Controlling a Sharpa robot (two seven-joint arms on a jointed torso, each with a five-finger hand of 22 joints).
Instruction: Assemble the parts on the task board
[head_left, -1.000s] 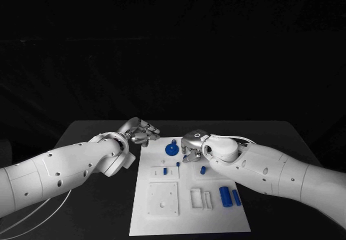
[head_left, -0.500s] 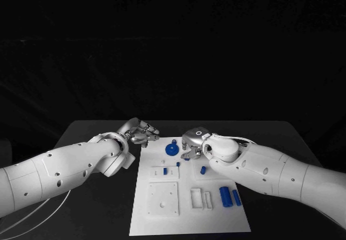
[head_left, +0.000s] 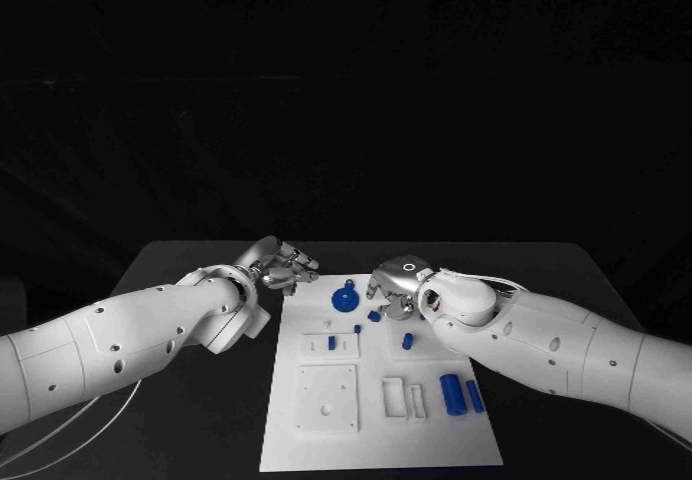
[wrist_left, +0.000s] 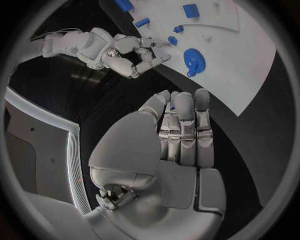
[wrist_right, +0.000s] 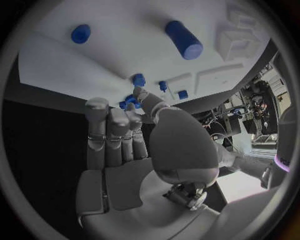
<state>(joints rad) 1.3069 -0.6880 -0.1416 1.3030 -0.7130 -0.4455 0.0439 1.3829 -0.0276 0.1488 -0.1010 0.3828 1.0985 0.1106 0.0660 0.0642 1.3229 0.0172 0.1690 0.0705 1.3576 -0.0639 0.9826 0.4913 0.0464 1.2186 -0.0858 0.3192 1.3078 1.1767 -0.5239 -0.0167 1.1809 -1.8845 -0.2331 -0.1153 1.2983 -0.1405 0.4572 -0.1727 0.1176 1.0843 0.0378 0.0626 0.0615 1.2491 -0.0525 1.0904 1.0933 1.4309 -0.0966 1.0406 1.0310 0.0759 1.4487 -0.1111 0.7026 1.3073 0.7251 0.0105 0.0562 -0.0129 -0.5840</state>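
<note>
The white task board (head_left: 433, 440) lies lengthwise on the black table. At its far end lies a blue gear (head_left: 343, 298), also in the left wrist view (wrist_left: 194, 59). My right hand (head_left: 394, 281) hovers over that far end, just right of the gear. A small blue part (head_left: 374, 315) stands on the board right under its fingertips. In the right wrist view the thumb tip almost meets that part (wrist_right: 139, 79), and nothing sits between the fingers (wrist_right: 112, 125). My left hand (head_left: 283, 265) hangs off the board's far left corner, fingers curled in on nothing.
Further parts on the board: a small peg (head_left: 356, 327), a block in a square socket (head_left: 330, 342), a short piece (head_left: 407, 340) and two cylinders (head_left: 450, 392) at the right edge. White sockets (head_left: 326, 398) fill the near half. Bare black table surrounds the board.
My right hand has drawn back slightly to the right, uncovering the small blue part below its fingertips. The left hand has stayed where it was.
</note>
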